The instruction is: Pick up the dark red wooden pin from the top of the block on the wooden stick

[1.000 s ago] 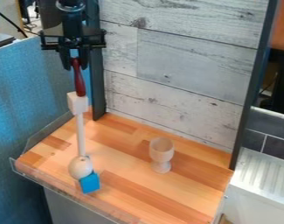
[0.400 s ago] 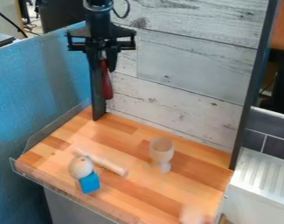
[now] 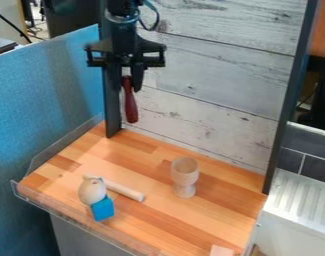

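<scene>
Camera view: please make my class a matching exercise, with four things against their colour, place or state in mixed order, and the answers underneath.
1. Handle
2. Goblet
3. Rod
4. Cube

A. Lying on its side on the wooden surface
B. Blue in colour
C. Hanging from the tool
D. Standing upright on its foot

Right pairs: 1-C, 2-D, 3-A, 4-B
</scene>
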Robot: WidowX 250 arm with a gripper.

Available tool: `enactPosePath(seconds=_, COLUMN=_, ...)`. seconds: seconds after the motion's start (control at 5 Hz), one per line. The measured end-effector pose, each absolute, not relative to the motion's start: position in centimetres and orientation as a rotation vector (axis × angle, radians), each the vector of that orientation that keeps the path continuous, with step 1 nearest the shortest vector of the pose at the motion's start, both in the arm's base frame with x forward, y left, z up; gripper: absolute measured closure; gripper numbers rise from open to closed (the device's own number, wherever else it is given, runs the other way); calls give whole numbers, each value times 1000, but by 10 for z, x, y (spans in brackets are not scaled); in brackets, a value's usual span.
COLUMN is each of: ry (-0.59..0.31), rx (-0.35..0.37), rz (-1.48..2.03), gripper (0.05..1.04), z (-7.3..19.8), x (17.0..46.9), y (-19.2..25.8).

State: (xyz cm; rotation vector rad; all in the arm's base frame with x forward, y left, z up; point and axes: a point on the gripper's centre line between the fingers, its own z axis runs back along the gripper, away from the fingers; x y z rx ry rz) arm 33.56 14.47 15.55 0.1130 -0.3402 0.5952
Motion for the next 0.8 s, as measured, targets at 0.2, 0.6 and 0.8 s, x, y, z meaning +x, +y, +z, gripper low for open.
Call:
enactPosePath(seconds=0.2, ry=-324, rx=111, rz=561, gripper=772, z=132, x=338, y=142)
enactPosePath(seconds=0.6, ry=-374, rx=91, rz=621, gripper=772, z=77, x=340, y=138)
enactPosePath(seconds=0.8, ry=-388, rx=103, rz=620, gripper=772, z=47, x=336, y=127)
